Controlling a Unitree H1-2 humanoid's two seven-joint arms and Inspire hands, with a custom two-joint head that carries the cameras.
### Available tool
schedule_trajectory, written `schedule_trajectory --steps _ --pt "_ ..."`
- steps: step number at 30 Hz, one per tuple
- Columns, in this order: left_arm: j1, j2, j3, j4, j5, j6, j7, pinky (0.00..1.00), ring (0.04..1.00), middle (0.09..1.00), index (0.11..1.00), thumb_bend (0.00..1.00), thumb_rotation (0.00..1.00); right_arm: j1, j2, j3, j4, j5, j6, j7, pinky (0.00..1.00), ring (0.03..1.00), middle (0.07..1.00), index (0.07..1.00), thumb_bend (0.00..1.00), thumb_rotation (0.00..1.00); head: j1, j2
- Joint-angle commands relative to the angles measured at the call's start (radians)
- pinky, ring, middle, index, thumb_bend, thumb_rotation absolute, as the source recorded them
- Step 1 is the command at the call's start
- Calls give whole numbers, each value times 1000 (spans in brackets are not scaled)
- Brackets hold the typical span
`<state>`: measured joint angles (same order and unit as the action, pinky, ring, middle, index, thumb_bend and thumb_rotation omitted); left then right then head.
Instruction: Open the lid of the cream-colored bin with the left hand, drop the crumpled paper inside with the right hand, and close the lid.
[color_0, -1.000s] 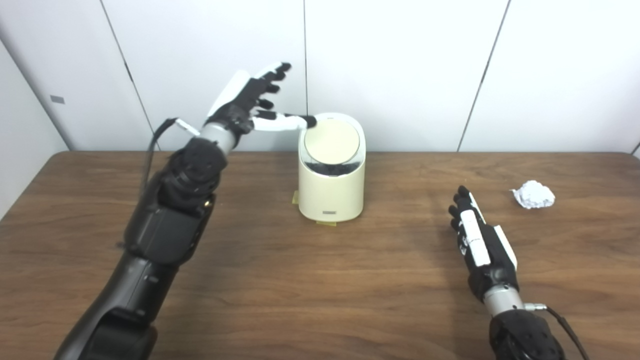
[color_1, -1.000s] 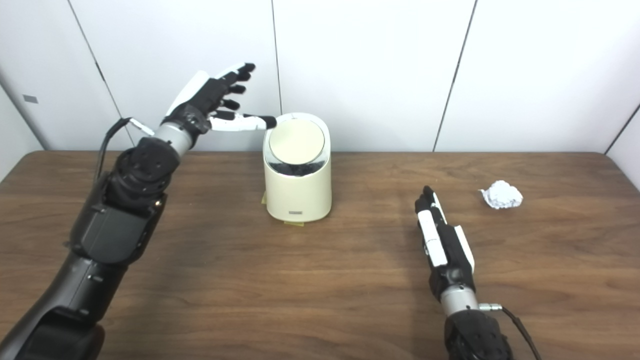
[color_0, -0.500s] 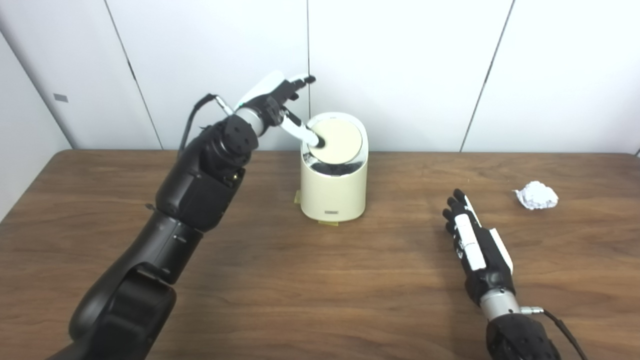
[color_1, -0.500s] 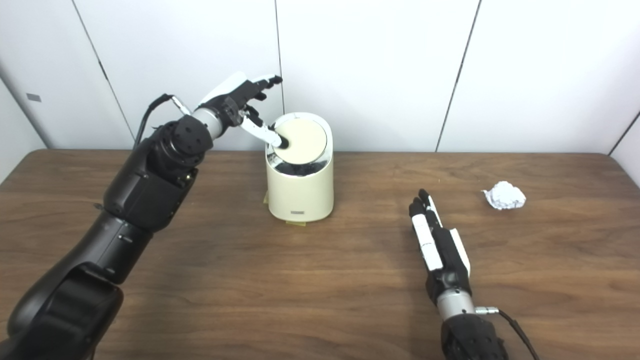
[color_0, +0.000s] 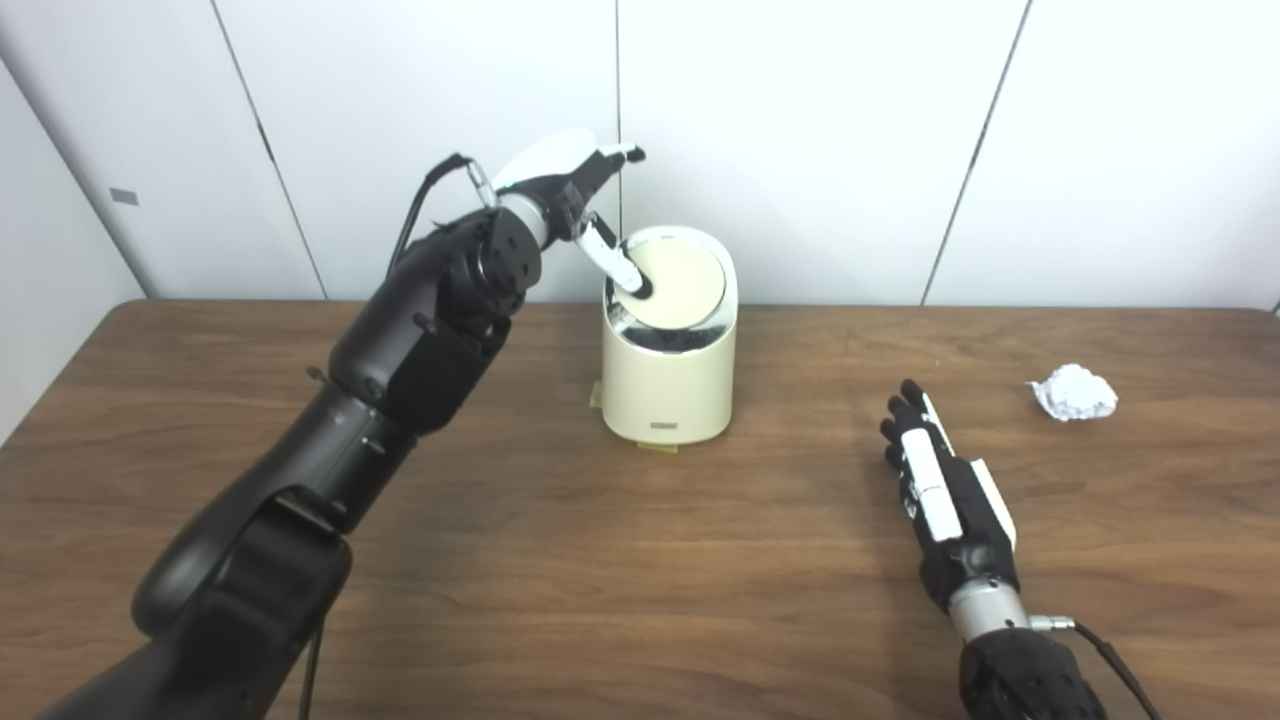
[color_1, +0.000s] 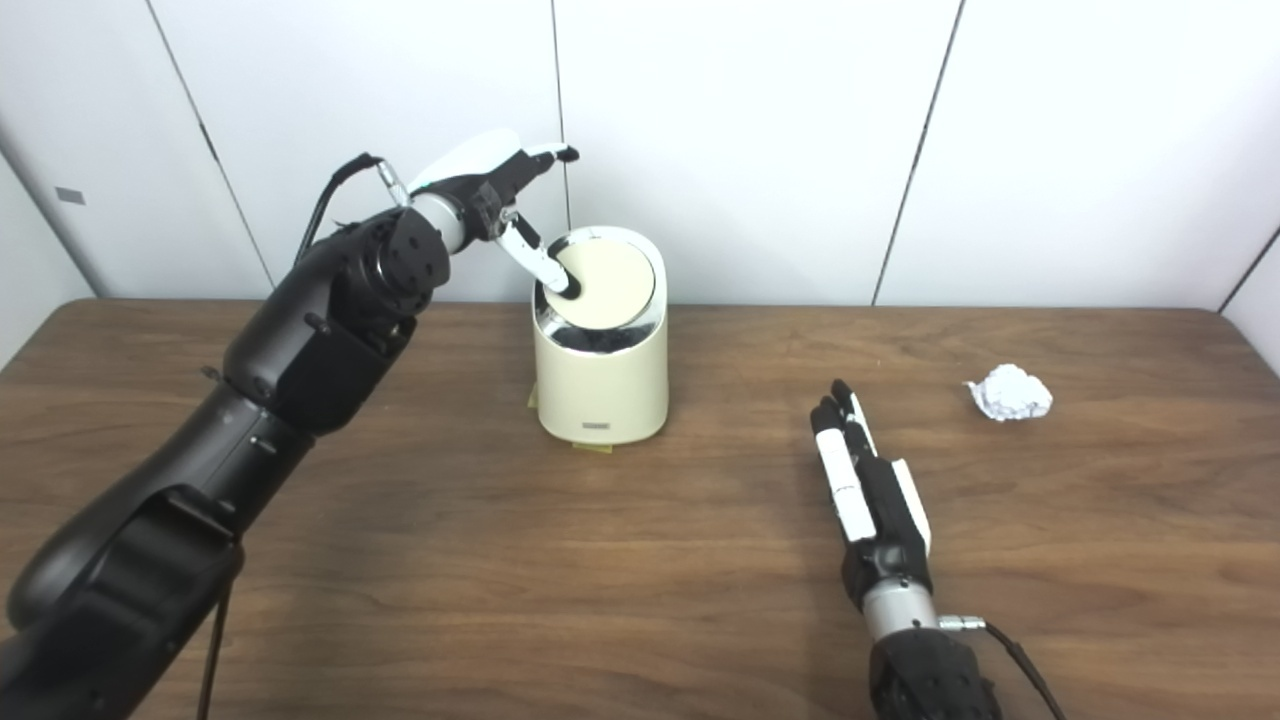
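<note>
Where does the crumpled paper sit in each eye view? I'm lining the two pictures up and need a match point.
Left eye view: the crumpled paper lies far right on the table, near the picture's right edge.
Right eye view: the crumpled paper lies further in from the right edge.
Shared landmark: the cream-colored bin, well to the paper's left in both; the right hand hovers between them, nearer the camera.

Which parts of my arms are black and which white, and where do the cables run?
Both arms are glossy black with silver wrist collars. The left hand and right hand are black with white shells and fingers. A black cable plugs in at each wrist.
</note>
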<state>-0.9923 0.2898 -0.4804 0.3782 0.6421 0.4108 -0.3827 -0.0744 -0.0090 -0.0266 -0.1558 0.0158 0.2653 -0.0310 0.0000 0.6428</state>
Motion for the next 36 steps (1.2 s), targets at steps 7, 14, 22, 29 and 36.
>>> schedule_trajectory --steps 7,14,22,29,36 --pt "-41 -22 -52 36 87 -107 66 1000 1000 1000 1000 877 54 -36 -7 8 -12 -30 -56 -5 1000 965 982 1000 603 897 -9 -2" --pt "-22 -9 -171 50 243 -202 97 999 999 981 1000 929 99 -38 -3 4 -24 -27 -49 -4 1000 971 984 1000 601 897 -15 5" --pt "11 -27 -271 57 406 -267 157 1000 988 961 990 1000 69 -42 0 -8 -24 -16 -47 -7 1000 969 980 999 621 885 -18 12" --pt "35 -42 -204 0 352 -238 53 1000 995 969 986 987 66 -47 6 -14 -16 -8 -53 -8 1000 971 983 1000 628 882 -13 15" --pt "87 -91 81 -150 134 -18 -69 913 938 943 929 847 111 -45 3 -8 -30 -22 -40 -11 996 965 979 999 631 892 -39 17"
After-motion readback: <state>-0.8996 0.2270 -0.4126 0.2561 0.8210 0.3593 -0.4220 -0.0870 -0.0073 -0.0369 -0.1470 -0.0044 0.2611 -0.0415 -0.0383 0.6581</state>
